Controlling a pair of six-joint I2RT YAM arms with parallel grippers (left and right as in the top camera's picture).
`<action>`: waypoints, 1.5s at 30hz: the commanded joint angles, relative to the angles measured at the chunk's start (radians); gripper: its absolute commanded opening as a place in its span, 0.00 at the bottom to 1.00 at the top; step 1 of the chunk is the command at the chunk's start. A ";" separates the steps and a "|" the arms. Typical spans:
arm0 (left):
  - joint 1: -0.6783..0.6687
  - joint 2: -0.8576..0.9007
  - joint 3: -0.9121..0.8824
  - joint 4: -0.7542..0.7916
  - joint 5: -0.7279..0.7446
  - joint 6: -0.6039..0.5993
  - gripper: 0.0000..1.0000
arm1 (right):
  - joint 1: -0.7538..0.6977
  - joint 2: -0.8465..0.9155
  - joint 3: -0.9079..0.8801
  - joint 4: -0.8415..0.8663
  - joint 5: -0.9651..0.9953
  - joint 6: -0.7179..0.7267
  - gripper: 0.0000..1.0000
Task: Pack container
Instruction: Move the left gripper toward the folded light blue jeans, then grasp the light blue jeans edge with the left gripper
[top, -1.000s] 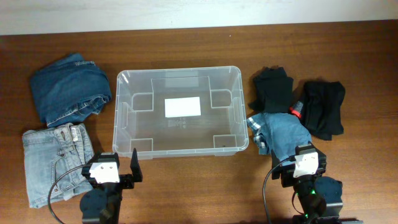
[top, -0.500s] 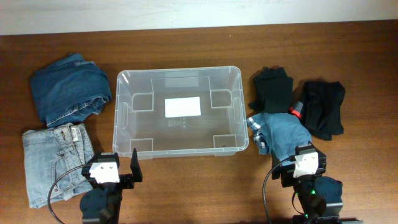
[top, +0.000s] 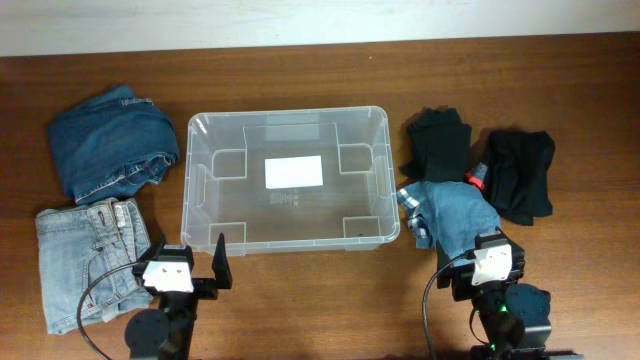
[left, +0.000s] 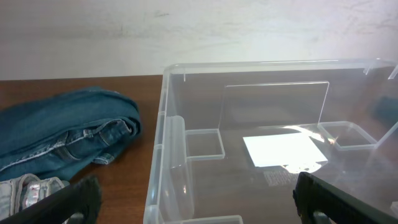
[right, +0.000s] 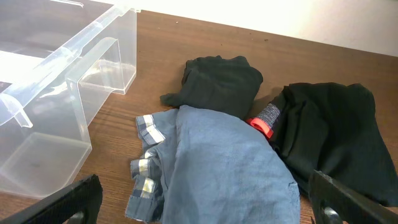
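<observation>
**Bin bare, clothes either side, both grippers wide**

Brown wooden table (top: 300, 300) fills the overhead view, with a strip of white wall (top: 300, 20) along its far edge.

Container: large clear plastic rectangular bin (top: 300, 210), centre of the table, upright, long sides running left to right. Rounded corners, rolled rim, moulded ribs inside. Nothing in it. White rectangular label (top: 293, 172) on its base.

Left of the bin, far side: folded dark blue denim jeans (top: 110, 140), bundled, near the bin wall but apart from it. Nearer the arms, just beside that bundle: pale, washed-out light blue jeans (top: 85, 260) lying flat, waistband toward the bundle.

Right of the bin: crumpled grey-blue cloth garment with a checked trim (top: 450, 212), its edge just beside the bin's near right corner. Behind it, a folded black garment (top: 440, 140); the grey-blue cloth overlaps its near edge. Further right, a second, larger black garment (top: 522, 172). Between the two black pieces, a small red and grey knitted item (top: 478, 175), partly tucked under; cannot tell what it is.

Left gripper (left: 202, 202): fingers spread wide apart, grasping nothing, low at the near edge and facing the bin's near left corner.

Right gripper (right: 208, 202): fingers likewise spread wide, grasping nothing, at the near edge of the grey-blue garment.
</observation>
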 joint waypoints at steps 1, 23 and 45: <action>-0.003 0.024 0.021 0.003 0.008 -0.025 0.99 | -0.007 -0.007 -0.007 -0.001 -0.005 0.008 0.98; 0.090 1.074 1.298 -0.703 -0.354 -0.165 0.99 | -0.007 -0.007 -0.007 -0.001 -0.005 0.008 0.98; 1.014 1.800 1.375 -0.921 0.174 0.107 0.91 | -0.007 -0.007 -0.007 -0.001 -0.005 0.008 0.98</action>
